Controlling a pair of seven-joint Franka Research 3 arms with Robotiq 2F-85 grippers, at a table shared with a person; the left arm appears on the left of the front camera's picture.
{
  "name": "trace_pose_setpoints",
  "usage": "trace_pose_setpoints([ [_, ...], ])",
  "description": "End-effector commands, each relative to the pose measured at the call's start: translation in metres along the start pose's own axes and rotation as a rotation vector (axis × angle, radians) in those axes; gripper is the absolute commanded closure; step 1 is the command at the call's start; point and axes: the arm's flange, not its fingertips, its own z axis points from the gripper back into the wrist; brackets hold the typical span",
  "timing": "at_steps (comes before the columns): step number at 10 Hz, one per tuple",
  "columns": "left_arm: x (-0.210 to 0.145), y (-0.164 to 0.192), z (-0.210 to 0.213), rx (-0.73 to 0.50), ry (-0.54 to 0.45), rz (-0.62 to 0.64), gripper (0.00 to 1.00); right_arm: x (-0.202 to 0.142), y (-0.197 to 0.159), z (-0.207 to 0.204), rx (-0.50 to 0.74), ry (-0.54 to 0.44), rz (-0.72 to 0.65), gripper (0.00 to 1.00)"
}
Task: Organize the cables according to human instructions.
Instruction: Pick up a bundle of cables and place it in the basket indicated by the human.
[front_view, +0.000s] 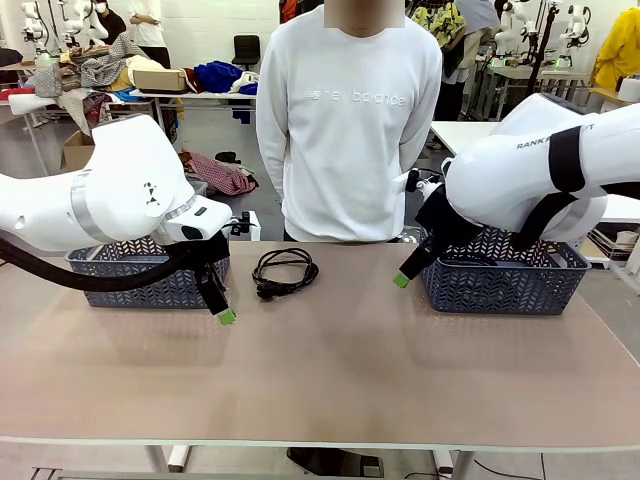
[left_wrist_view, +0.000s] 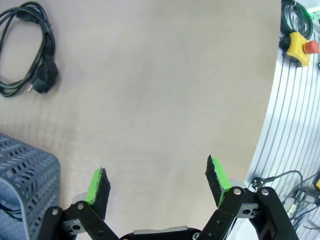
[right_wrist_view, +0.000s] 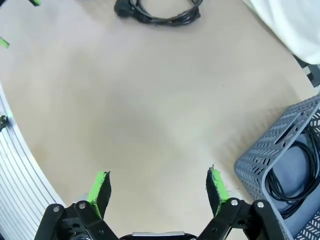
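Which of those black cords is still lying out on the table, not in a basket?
The coiled cord between the two baskets, in front of the person. Another cord already lies inside the right basket.

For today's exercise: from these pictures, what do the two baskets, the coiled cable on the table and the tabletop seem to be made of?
Baskets: probably moulded plastic, matte grey-blue, with a regular perforated lattice in the walls.
Coiled cable: black rubbery or PVC sheath, slight sheen, bending in loose loops.
Tabletop: likely laminate or a similar smooth sheet, matte beige, no visible grain; the core cannot be told.

White arms (front_view: 110, 190), black hoses (front_view: 90, 280), green-padded black gripper (left_wrist_view: 159, 186)
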Motion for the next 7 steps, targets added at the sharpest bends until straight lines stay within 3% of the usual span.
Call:
trace_pose_setpoints([
  [1, -0.0013, 0.0001, 0.0008, 0.000, -0.002, 0.007, 0.00, 0.0026, -0.0005, 0.0015, -0.005, 0.003, -0.006, 0.00],
  [7, -0.0013, 0.0001, 0.0008, 0.000, -0.002, 0.007, 0.00, 0.0026, -0.0005, 0.0015, -0.005, 0.003, -0.006, 0.00],
])
